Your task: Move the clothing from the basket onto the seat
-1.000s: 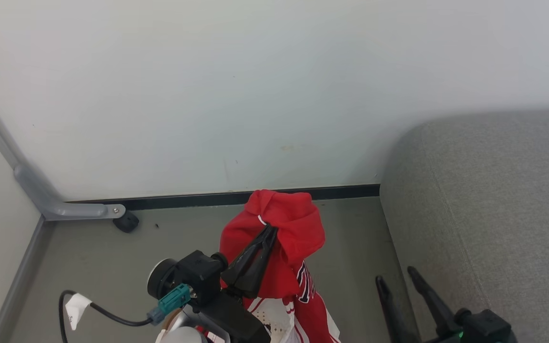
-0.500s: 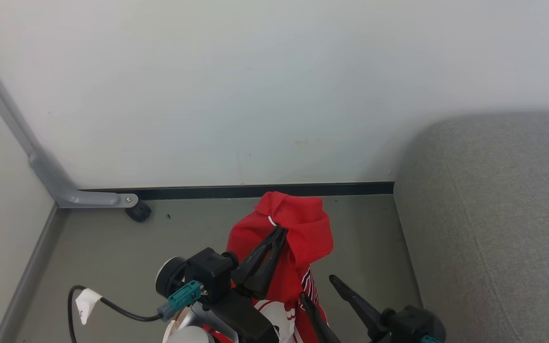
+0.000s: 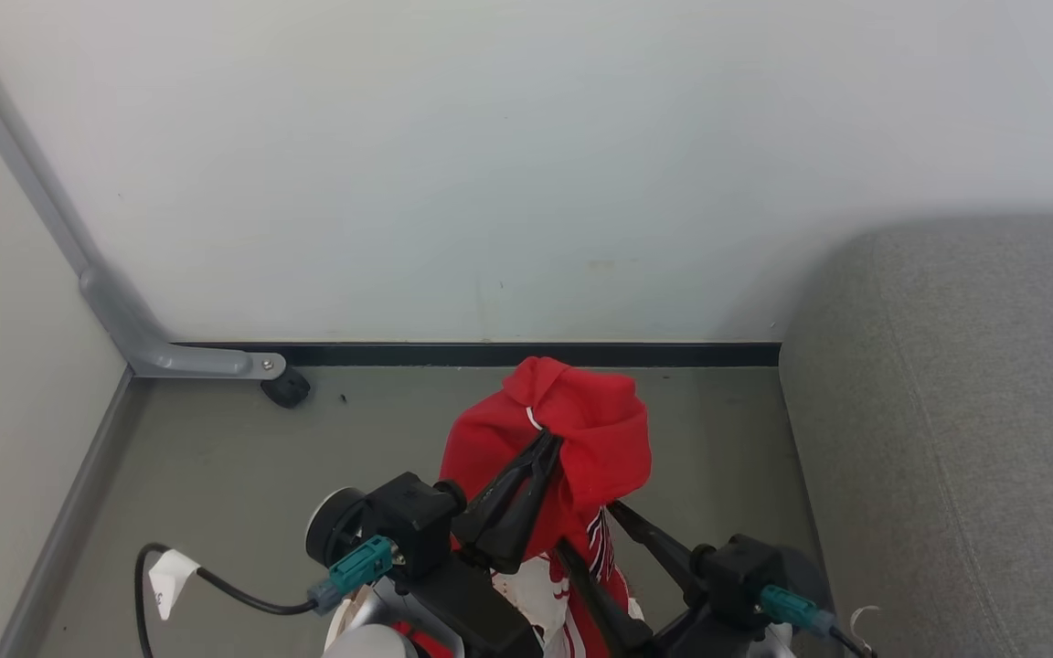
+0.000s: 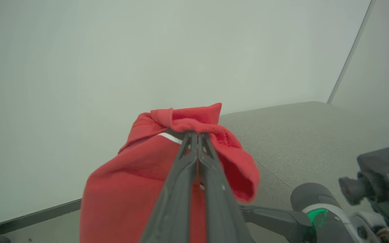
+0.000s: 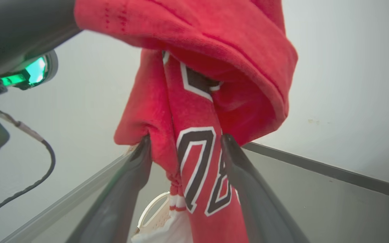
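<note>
The red clothing [image 3: 581, 429] hangs bunched in the air over the floor, with my left gripper [image 3: 545, 440] shut on its top fold. In the left wrist view the closed fingertips [image 4: 196, 136] pinch the clothing [image 4: 127, 189] by a white trim line. My right gripper [image 3: 592, 528] is open just below, one finger on each side of the hanging fabric. The right wrist view shows the right gripper [image 5: 186, 139] straddling a strip of the clothing [image 5: 214, 40] printed with white-edged numbers. The grey seat [image 3: 965, 411] [image 4: 299, 135] lies to the right. The basket is partly in view below the clothing.
A white wall with a black baseboard [image 3: 490, 354] closes the back. A grey metal frame leg with a black caster [image 3: 287, 388] stands at the left corner. A black cable with a white tag [image 3: 165, 580] trails by my left wrist. Grey floor [image 3: 216, 475] lies below.
My right gripper has swung left from beside the seat to straddle the hanging clothing. The left gripper keeps its hold. The head camera has shifted slightly, sliding the scene rightward.
</note>
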Robot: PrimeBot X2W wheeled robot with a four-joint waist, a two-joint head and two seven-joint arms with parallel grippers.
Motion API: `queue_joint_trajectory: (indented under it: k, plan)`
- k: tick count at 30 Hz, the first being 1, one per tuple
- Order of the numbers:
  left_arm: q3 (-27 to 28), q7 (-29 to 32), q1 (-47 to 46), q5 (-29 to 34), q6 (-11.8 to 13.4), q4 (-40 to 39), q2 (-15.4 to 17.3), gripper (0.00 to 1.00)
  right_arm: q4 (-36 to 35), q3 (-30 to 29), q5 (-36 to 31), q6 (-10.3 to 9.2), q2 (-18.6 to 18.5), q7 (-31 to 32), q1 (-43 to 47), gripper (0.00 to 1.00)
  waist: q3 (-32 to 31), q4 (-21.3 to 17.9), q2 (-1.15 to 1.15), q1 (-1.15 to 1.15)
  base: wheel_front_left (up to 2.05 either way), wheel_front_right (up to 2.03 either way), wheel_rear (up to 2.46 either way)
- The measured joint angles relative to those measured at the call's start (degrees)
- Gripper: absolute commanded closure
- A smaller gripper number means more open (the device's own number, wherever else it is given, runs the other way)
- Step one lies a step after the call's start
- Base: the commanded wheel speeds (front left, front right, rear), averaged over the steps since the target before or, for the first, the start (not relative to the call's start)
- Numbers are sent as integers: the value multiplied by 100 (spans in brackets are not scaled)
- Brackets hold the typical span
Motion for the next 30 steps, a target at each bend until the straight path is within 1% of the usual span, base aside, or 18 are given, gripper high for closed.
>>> queue_joint_trajectory:
  k: [6, 7, 8, 13, 19, 24, 25, 26, 27, 30]
  plan:
    - [-22, 9, -8, -1, 0, -36, -4, 100, 392, 41, 202, 1, 14, -11, -380, 0, 52, 49, 0, 0, 0, 0, 0]
    - [-24, 10, -9, -1, -1, -40, -5, 100, 448, 52, 224, 1, 15, -15, -422, 65, 61, 56, 0, 0, 0, 0, 0]
    - [-27, 37, -11, -1, -1, -48, -5, 100, 504, 62, 250, 2, 16, -26, -466, 100, 69, 63, 0, 0, 0, 0, 0]
    - [-33, 53, -18, -1, -1, -88, -5, 100, 686, 138, 359, 9, 21, -116, -611, 100, 109, 79, 0, 0, 0, 0, 0]
    - [-37, 103, -99, 0, -1, -89, -4, 100, 708, 444, 679, 9, 20, -220, -727, 100, 133, 78, 0, 0, 0, 0, 0]
    - [-47, 109, -111, 0, -1, -89, -1, 100, 773, 542, 829, 8, 20, -292, -836, 100, 145, 67, 0, 0, 0, 0, 0]
    - [-52, 109, -112, 0, -1, -88, -1, 65, 780, 553, 872, 8, 20, -296, -842, 100, 145, 63, 0, 0, 0, 0, 0]
    - [-56, 116, -112, 0, -1, -87, 1, 40, 795, 566, 913, 8, 20, -312, -848, 100, 144, 60, 0, 0, 0, 0, 0]
    - [-57, 130, -112, 1, 0, -87, 2, 0, 810, 573, 936, 7, 20, -318, -856, 100, 142, 56, 0, 0, 0, 0, 0]
    - [-56, 130, -111, 4, 12, -87, 5, 0, 868, 577, 969, -1, 19, -359, -950, 100, 133, 43, 0, 0, 0, 0, 0]
